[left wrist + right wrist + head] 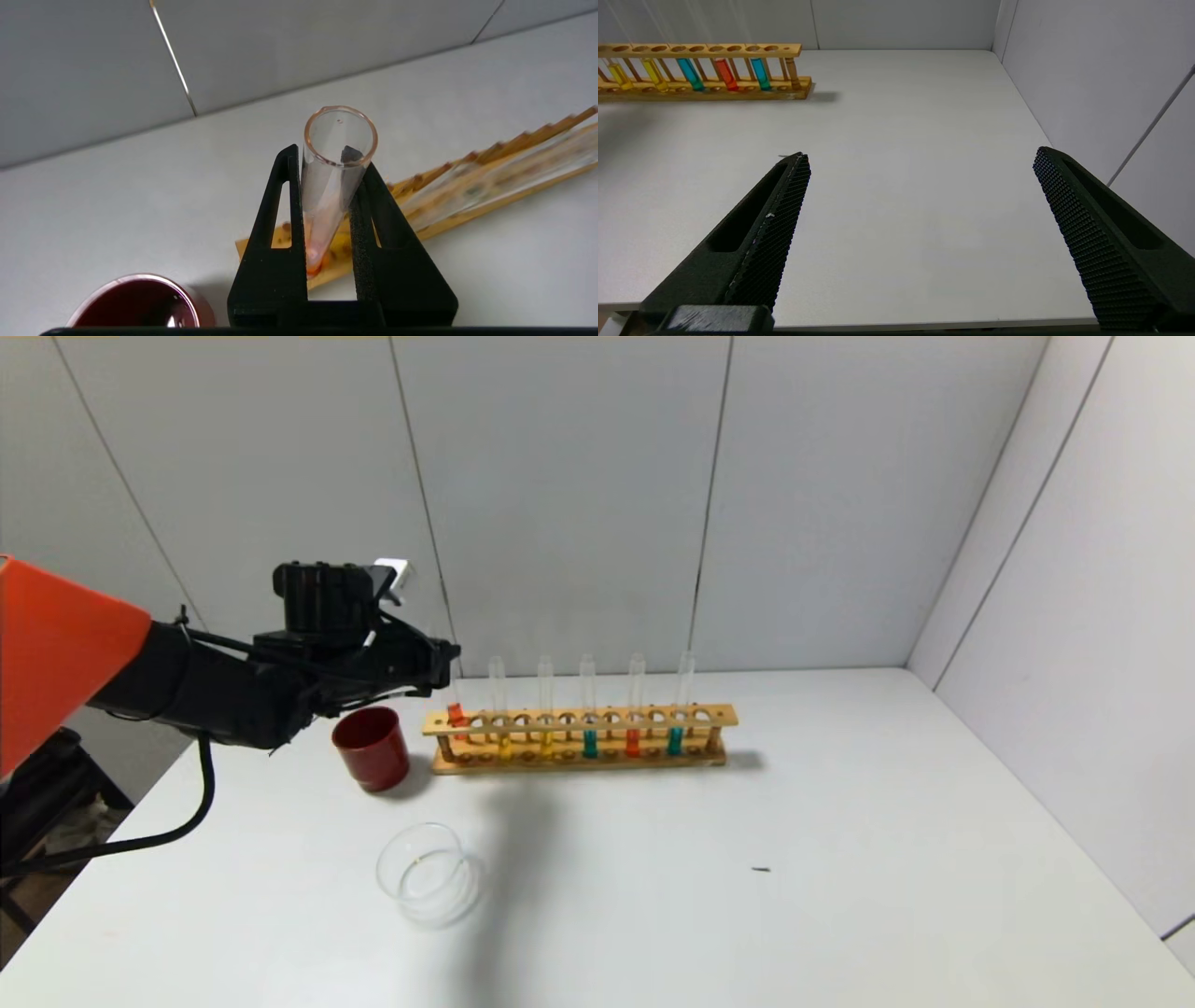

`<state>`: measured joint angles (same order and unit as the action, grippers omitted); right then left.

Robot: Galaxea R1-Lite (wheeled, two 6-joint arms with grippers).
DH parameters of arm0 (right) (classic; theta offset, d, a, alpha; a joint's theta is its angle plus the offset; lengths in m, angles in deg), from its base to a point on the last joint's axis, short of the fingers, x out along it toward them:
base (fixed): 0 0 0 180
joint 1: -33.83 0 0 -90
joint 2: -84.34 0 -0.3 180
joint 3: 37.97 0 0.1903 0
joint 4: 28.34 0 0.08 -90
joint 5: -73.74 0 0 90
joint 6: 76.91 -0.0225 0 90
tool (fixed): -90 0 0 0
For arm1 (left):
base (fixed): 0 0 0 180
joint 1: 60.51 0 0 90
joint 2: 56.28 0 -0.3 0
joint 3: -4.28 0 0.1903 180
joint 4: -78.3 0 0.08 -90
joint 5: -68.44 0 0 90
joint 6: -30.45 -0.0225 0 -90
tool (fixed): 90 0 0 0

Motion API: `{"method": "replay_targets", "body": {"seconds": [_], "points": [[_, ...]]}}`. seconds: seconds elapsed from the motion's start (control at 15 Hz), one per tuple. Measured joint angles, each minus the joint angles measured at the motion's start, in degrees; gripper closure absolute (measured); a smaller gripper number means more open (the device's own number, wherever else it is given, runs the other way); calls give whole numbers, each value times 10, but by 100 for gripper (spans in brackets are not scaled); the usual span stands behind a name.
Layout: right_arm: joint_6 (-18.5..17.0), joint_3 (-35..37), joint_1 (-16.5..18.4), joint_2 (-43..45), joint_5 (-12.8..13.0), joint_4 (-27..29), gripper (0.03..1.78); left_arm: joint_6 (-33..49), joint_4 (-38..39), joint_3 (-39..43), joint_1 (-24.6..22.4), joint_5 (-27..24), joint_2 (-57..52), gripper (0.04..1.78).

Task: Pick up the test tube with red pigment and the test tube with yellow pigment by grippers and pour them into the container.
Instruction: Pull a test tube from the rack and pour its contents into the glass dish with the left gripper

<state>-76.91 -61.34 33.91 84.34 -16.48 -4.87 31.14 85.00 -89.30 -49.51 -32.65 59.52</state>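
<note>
The left gripper is closed on the test tube with red pigment at the left end of the wooden rack. The tube's liquid end sits level with the rack's top rail, so the step in hand appears to be the lift out of the rack. The next move calls for clearing the rail, then carrying the tube toward the near side to the container, which stands near and left of the rack (the dark red cup just beside the rack is not the target). The right gripper hovers with its fingers wide apart over the table's right side; the test tube with yellow pigment is standing in the rack.
</note>
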Motion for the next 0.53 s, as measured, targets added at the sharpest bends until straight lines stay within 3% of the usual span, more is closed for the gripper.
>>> {"method": "replay_targets", "body": {"seconds": [0.33, 0.53], "points": [[0, 0, 0, 0, 0, 0, 6, -41, -174, -138, -1, -2, -84, 150], [0, 0, 0, 0, 0, 0, 6, -117, -253, -120, -3, -10, -145, 150]]}}
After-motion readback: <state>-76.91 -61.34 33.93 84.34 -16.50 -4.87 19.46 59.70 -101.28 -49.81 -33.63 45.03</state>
